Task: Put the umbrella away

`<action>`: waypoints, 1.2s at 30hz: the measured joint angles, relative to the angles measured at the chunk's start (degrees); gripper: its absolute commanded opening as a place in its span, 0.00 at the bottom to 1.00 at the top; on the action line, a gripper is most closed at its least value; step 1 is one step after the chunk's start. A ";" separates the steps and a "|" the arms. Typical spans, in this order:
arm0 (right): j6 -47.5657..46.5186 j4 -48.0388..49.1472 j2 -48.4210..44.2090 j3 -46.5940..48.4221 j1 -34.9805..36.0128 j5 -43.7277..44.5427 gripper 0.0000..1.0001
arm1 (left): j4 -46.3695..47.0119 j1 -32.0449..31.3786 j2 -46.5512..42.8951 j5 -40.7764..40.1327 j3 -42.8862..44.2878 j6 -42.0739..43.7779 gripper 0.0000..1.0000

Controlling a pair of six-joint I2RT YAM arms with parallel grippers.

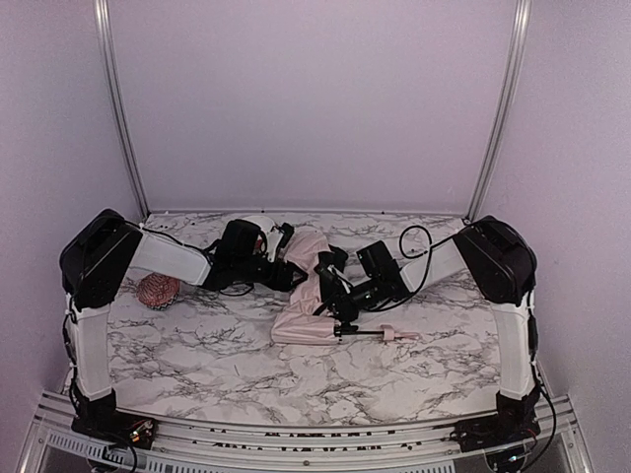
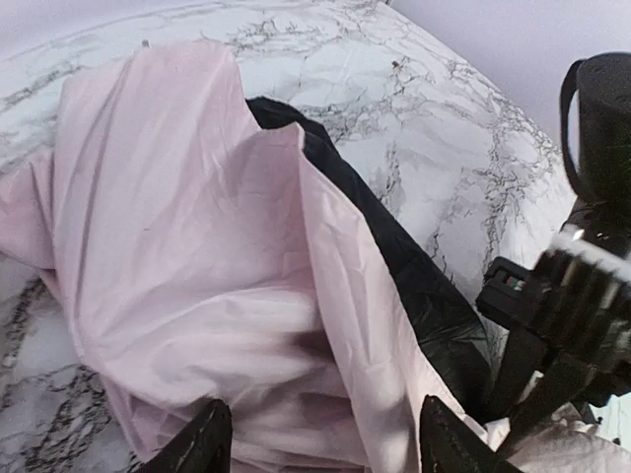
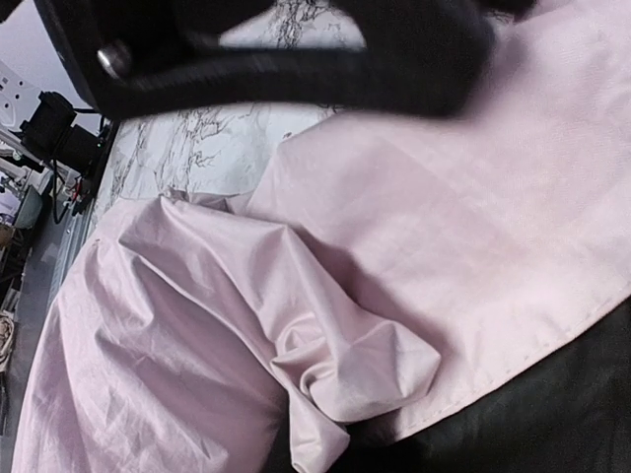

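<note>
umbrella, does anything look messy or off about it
Yes. The umbrella lies slumped on the table, not rolled up. Its pink fabric is loose and crumpled, with folds flipped over so the black lining shows, and the handle sticks out bare.

Umbrella [image 1: 299,317] is thin matt cloth (creased); table [image 1: 197,367] smooth, marble-patterned.
</note>
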 measured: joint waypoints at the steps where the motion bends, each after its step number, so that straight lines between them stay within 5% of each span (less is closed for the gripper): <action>1: -0.55 -0.20 0.11 0.09 0.00 -0.13 0.00 | -0.22 0.11 -1.99 -0.42 -0.55 0.72 0.66; 7: -2.29 -2.14 1.07 1.64 -0.04 -1.42 0.00 | 0.13 -2.10 -18.95 -0.37 -6.67 11.02 0.66; 13: -3.69 -5.03 1.44 3.10 -0.04 -1.88 0.00 | -5.20 -11.93 -32.57 0.70 -16.57 30.88 0.90; 19: -5.14 -8.17 1.92 4.74 -0.04 -2.58 0.00 | -21.70 -14.75 -26.38 -4.15 -14.60 44.17 0.94; 27: -5.38 -8.68 2.12 4.85 -0.04 -3.69 0.00 | -26.29 -14.78 -18.05 -8.33 -9.66 50.45 0.91; 36: -5.53 -10.08 2.34 5.64 -0.04 -4.39 0.00 | -25.92 -14.80 -11.13 -9.51 -6.64 52.41 0.63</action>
